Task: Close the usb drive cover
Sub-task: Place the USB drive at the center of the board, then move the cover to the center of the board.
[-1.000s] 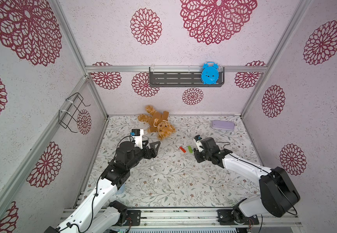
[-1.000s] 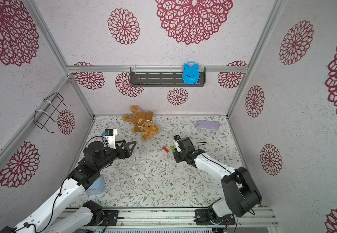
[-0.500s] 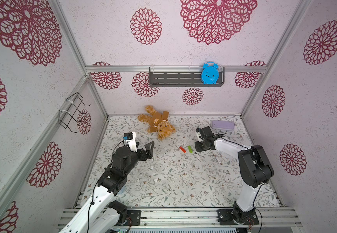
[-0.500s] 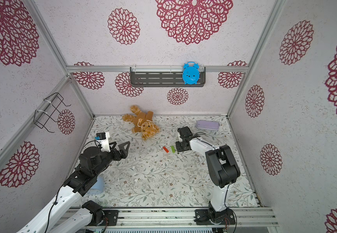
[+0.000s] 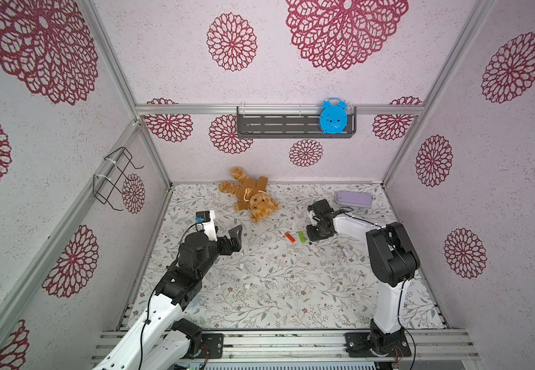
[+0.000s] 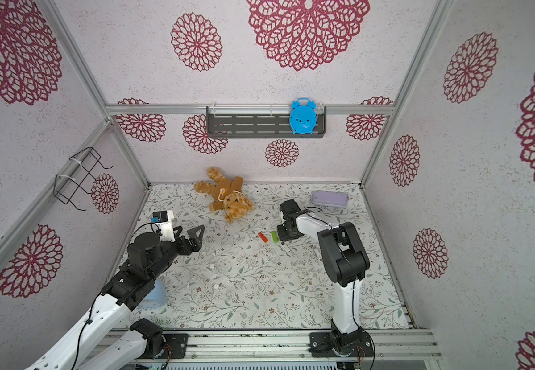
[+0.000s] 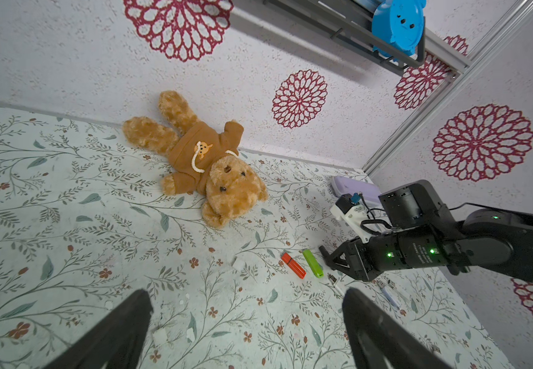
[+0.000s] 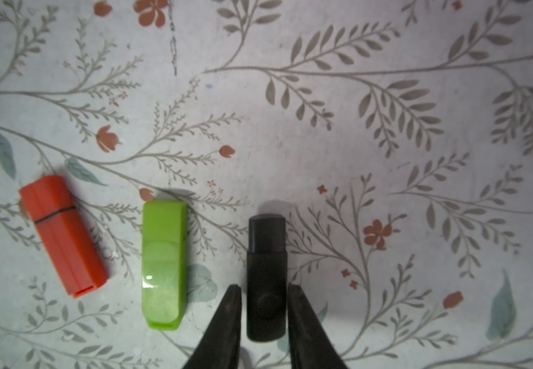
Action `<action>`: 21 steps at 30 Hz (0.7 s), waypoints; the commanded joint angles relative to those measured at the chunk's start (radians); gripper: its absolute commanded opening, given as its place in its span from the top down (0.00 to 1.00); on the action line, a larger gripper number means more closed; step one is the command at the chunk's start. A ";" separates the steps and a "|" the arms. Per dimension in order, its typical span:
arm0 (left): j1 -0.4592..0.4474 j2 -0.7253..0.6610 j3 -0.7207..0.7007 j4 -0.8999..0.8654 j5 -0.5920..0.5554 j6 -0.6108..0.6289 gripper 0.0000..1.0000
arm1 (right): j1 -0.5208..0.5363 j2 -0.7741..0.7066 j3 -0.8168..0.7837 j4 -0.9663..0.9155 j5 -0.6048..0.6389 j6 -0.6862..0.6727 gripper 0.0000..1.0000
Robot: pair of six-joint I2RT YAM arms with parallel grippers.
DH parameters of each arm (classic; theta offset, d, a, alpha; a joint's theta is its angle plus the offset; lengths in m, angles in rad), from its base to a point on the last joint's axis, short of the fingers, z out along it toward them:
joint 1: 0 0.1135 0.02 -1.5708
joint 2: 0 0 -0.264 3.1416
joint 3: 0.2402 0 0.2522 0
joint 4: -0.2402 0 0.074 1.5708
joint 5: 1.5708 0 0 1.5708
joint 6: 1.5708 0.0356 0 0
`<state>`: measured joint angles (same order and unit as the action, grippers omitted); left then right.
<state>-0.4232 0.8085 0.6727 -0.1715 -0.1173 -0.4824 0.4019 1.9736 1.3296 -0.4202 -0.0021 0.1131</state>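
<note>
Right claw [image 8: 264, 289] slightly parted astride black drive [image 8: 266, 252], not clamping; left claw [image 7: 246, 292] wide apart; best lifted straight, without nudging

left arm [image 5: 195, 253]: jaws wide apart | right arm [image 5: 349, 224]: jaws narrowly parted

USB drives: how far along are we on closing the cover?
Looks done: orange drive, green drive and black drive show no bare connector. In hand: right gripper straddles the black drive, jaws slightly apart. Left gripper is open, holding nothing. Remaining: probably just backing the right gripper away.
</note>
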 commanded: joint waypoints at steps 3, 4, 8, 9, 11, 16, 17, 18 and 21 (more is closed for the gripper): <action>0.026 0.053 0.047 -0.095 -0.057 -0.017 0.03 | -0.006 -0.013 0.032 -0.042 -0.006 -0.027 0.67; 0.028 0.060 0.048 -0.098 -0.057 -0.023 0.03 | -0.006 -0.018 0.033 -0.048 -0.004 -0.029 0.67; 0.049 0.073 0.041 -0.100 -0.053 -0.046 0.03 | -0.002 -0.084 0.027 -0.055 -0.009 -0.033 0.63; 0.057 0.075 0.038 -0.100 -0.050 -0.054 0.03 | -0.003 -0.107 0.024 -0.052 -0.015 -0.034 0.62; 0.079 0.083 0.028 -0.102 -0.043 -0.069 0.03 | 0.001 -0.144 0.023 -0.055 -0.031 -0.038 0.60; 0.134 0.116 0.016 -0.106 -0.005 -0.101 0.03 | 0.048 -0.199 0.026 -0.057 -0.090 -0.069 0.57; 0.145 0.121 0.014 -0.107 0.001 -0.108 0.03 | 0.067 -0.203 0.029 -0.058 -0.090 -0.070 0.57; 0.153 0.127 0.013 -0.108 0.005 -0.114 0.03 | 0.087 -0.205 0.032 -0.056 -0.088 -0.072 0.56; 0.193 0.139 0.005 -0.112 0.024 -0.139 0.03 | 0.171 -0.199 0.042 -0.048 -0.092 -0.105 0.56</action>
<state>-0.2611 0.9421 0.6903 -0.2703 -0.1192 -0.5873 0.5022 1.7901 1.3483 -0.4625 -0.0593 0.0521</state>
